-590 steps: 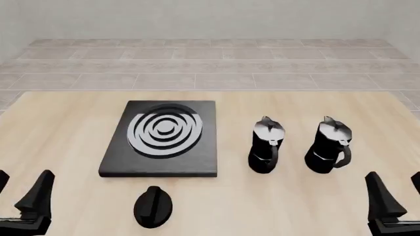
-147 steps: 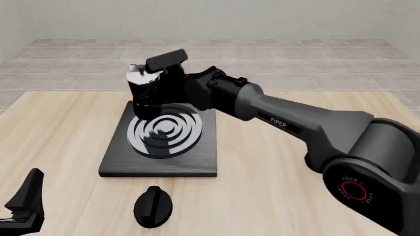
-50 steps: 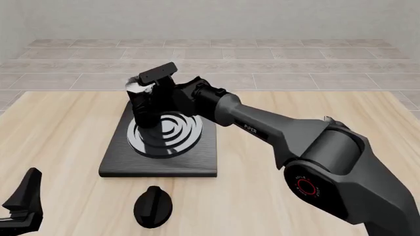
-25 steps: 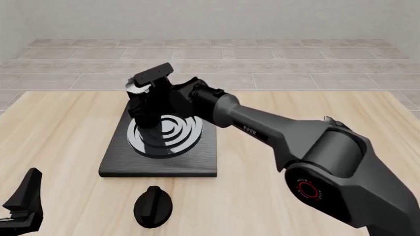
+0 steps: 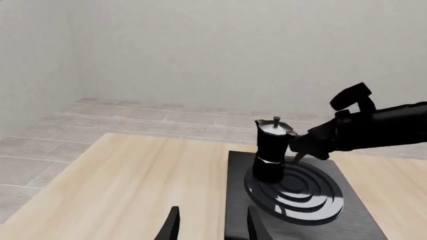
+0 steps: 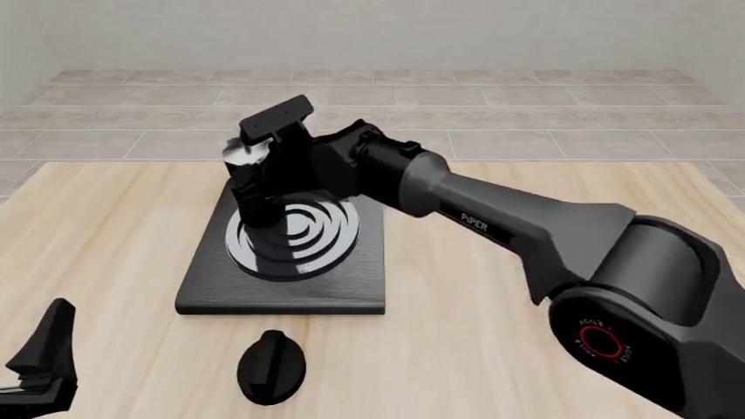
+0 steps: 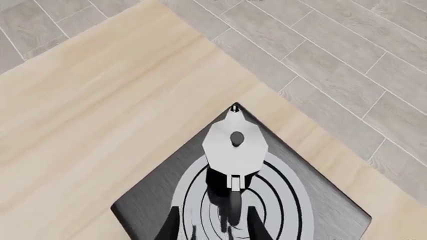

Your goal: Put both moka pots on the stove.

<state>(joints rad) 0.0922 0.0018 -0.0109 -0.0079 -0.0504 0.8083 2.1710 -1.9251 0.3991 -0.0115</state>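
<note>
The left tool (image 6: 41, 353) sits low at the counter (image 6: 105, 227) edge, fingers apart and holding nothing, well short of the stove (image 6: 285, 253). One pot (image 5: 270, 150) stands upright on the burner's far left part. The right tool (image 7: 212, 225) is just behind its handle, fingers spread to either side and apparently not gripping. That looks like half the job; the second pot shows in no view and has yet to be fetched.

I work in a bare simulated room: a pale wooden table (image 6: 524, 349), grey tiled floor (image 6: 466, 105), plain whitish walls (image 5: 267, 50).
</note>
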